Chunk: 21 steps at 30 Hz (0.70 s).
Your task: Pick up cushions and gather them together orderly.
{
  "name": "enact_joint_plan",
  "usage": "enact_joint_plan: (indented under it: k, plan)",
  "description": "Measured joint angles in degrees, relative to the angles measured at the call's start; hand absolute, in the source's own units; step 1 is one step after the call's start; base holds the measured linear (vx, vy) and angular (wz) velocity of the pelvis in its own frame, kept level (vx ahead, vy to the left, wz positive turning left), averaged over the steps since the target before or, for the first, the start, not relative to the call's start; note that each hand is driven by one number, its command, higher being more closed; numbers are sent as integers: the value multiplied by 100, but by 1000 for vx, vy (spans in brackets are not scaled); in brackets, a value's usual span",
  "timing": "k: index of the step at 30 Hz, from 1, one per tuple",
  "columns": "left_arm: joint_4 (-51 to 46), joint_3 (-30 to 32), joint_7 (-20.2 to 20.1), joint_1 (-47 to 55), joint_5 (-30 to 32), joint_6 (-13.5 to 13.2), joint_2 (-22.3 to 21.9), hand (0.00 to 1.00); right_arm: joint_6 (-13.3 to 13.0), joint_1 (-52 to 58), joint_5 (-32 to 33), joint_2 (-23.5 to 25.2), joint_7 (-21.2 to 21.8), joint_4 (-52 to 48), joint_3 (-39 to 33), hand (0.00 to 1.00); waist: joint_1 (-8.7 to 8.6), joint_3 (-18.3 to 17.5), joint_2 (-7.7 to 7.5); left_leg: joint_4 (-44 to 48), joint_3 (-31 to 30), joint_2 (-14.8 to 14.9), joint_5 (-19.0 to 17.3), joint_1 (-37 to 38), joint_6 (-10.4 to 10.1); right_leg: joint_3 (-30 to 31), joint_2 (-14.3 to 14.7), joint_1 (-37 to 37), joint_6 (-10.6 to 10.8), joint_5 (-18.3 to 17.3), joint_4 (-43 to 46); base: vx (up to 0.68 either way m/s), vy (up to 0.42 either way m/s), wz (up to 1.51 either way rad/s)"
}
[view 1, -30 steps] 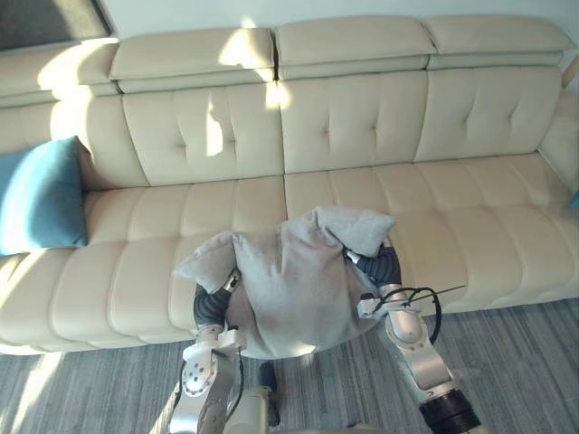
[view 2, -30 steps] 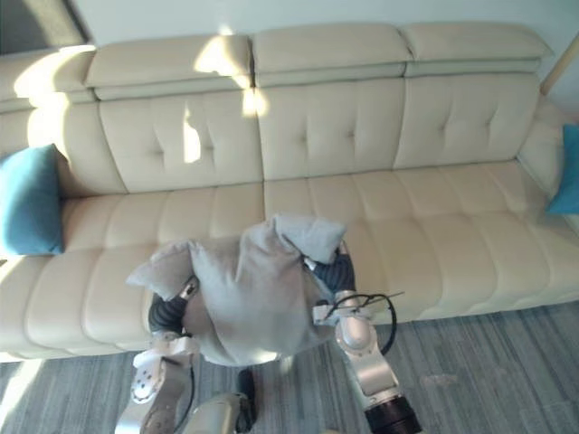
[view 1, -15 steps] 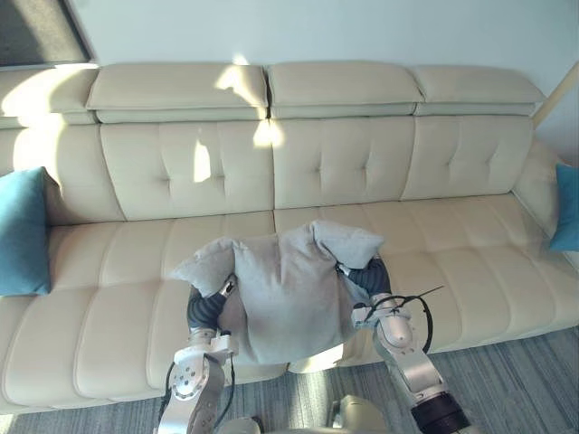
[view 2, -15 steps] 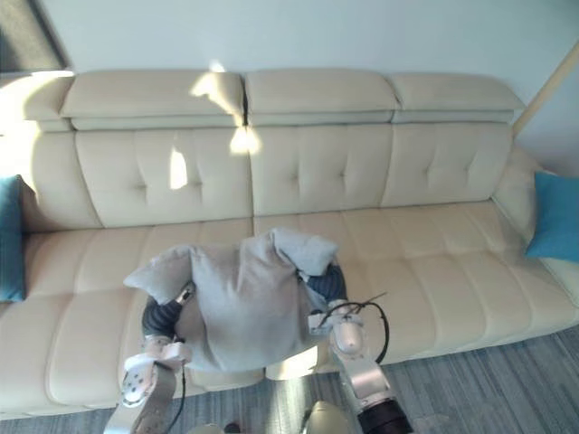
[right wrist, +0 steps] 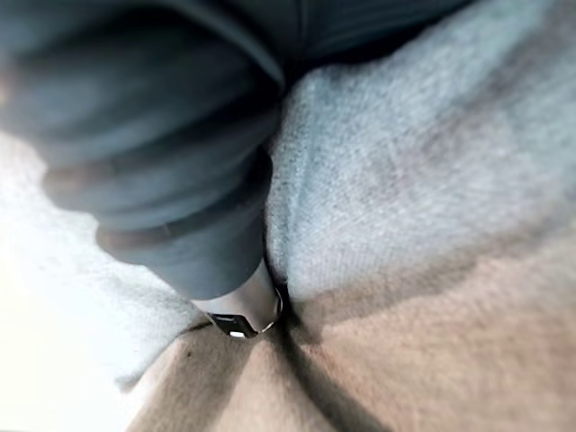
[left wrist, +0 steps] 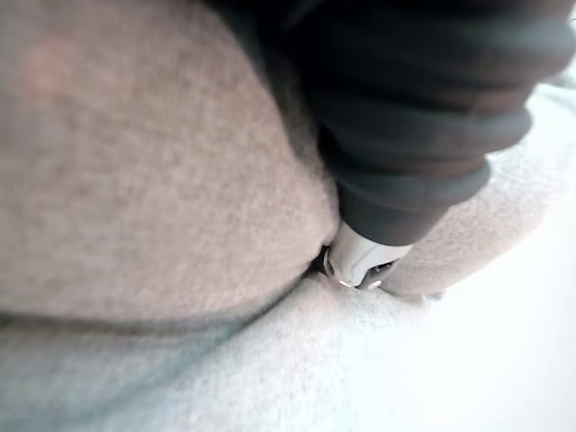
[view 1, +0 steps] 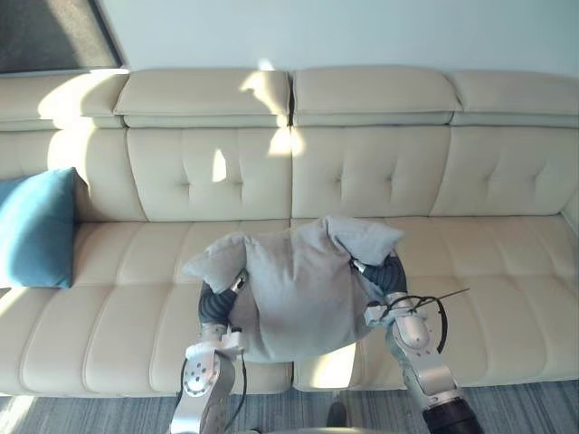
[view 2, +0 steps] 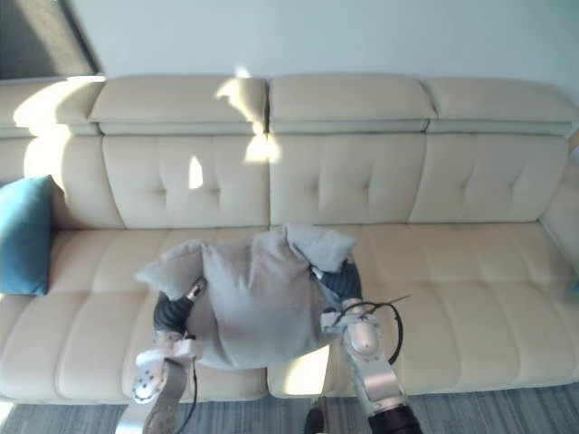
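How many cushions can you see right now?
2: a grey cushion raised before the sofa's middle, a blue cushion at its left end. Others may be hidden.

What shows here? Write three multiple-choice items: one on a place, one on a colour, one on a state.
1. Where is the blue cushion? A. the sofa's left end B. the floor C. the middle seat
2. What colour is the sofa? A. black B. cream C. red
3. How is the grey cushion? A. flat on the floor B. against the backrest C. held between left hand and right hand
Answers: A, it stands at the far left; B, pale cream upholstery; C, both hands press its sides.
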Motion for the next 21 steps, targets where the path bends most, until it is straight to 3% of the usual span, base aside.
enact_joint_plan:
  k: [3,5,8,10,13,15,21]
  plan:
    - [0,42,259,-461,111,-35,79,100,-23,-562,187,-12,-121,217,-3,100,45,59,15,-26,1,17,121,-181,-38,4,1,-217,-55,101,-2,-125,-46,2]
    - [82,155,336,-874,122,-97,163,100,-42,-949,203,-2,-167,283,-72,100,117,388,30,-30,2,52,140,-225,-47,-17,15,-201,-81,130,-2,-127,-33,2]
    - [1002,310,792,-2805,193,-168,566,100,-130,-2735,254,-7,-480,1230,-377,100,132,719,-73,289,-44,12,357,-1339,-55,-14,-55,-1191,-157,457,-1,-271,-28,12]
    - [1471,379,1016,-3622,251,-156,740,100,-128,-3494,318,-9,-640,1663,-541,100,142,1088,-66,127,-48,4,568,-1426,-84,-38,-66,-1356,-207,575,0,-171,-33,5]
    - [2126,375,1317,-4690,364,-155,923,100,-129,-4251,366,-33,-885,2069,-861,100,138,1179,-54,116,-138,10,741,-1823,-146,-137,-56,-1722,-268,678,1,-94,-6,12]
    - [2642,393,1482,-5613,432,-156,1135,100,-157,-5034,362,-71,-1123,2389,-1061,100,120,1457,-47,113,-149,12,815,-1970,-164,-143,-40,-1871,-277,741,1,-89,39,2]
    - [3796,573,1592,-7584,677,-153,1563,100,-308,-6798,365,-306,-1620,3194,-1371,100,44,1893,37,-111,-206,-52,1094,-2455,-136,-116,-113,-2455,-265,935,2,-71,71,3]
